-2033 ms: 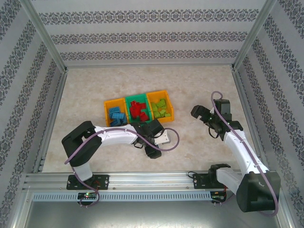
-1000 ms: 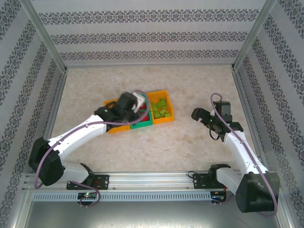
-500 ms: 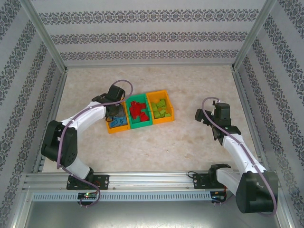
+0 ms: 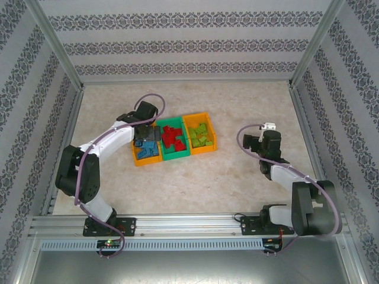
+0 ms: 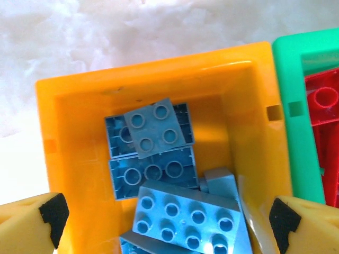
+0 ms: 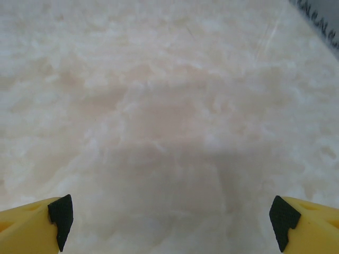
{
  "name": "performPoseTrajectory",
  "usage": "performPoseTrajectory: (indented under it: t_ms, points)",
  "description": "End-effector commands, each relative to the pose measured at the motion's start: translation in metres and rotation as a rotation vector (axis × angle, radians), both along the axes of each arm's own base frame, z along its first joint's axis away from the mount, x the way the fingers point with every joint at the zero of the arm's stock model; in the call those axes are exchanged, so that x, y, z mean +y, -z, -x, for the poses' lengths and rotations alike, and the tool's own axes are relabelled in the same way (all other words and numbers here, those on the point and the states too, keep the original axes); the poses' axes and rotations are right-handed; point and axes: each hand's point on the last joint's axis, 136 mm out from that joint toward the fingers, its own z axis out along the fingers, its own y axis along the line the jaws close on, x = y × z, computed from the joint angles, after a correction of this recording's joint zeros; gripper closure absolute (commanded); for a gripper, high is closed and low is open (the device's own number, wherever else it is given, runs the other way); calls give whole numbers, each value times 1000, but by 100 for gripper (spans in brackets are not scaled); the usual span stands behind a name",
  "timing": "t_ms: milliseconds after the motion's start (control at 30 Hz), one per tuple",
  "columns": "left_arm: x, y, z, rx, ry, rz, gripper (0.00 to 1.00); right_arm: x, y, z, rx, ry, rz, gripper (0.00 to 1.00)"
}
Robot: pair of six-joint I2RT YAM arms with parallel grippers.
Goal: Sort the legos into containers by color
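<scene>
Left arm has swung from the near side of the bins to the far-left one; right gripper has stayed roughly where it was.

- Left fingers (image 5: 53, 214): spread wide, nothing between them. Left gripper (image 5: 167, 221) hangs over the left orange bin (image 5: 58, 159), its tips near the two side walls.
- Below: blue legos (image 5: 153, 159) piled loosely and tilted on one another, inside that bin.
- Just beside it, touching: green bin (image 4: 176, 156) with red legos (image 4: 172, 137); then right orange bin (image 4: 203, 149) with lime legos (image 4: 199, 136).
- Right fingers (image 6: 58, 214): also spread wide, empty. Right gripper (image 4: 249, 142) sits over bare surface (image 6: 169, 106), well apart from the bins.

Judgement: every lego I can see lies in a bin with its own color, so the sort looks done or close to it.

Risk: the left fingers span about as wide as the bin. A drop or a sideways pull-out could catch a wall, drag or tip the light bin, and spill blue pieces next door among the red. The tilted top lego could also snag a fingertip.
</scene>
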Motion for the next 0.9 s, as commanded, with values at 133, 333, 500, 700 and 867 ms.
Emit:
performPoseTrajectory:
  t_ms: [133,333,500,700,867]
  points:
    - [51,-55,7,-165,-72,-194,1,-1,-20,-28,-221,-8,39,2]
    - [82,-54,-10,-349,-36,-353,1,-2,-13,-33,-231,4,31,2]
    - [85,-32,-19,-499,18,-361,1,4,-12,-35,-201,-37,33,2]
    - [98,-9,-9,-695,-3,-262,1,5,-11,-35,-201,-45,35,2]
    - [110,-1,-10,-746,-5,-196,1,5,-12,-35,-200,-44,35,2]
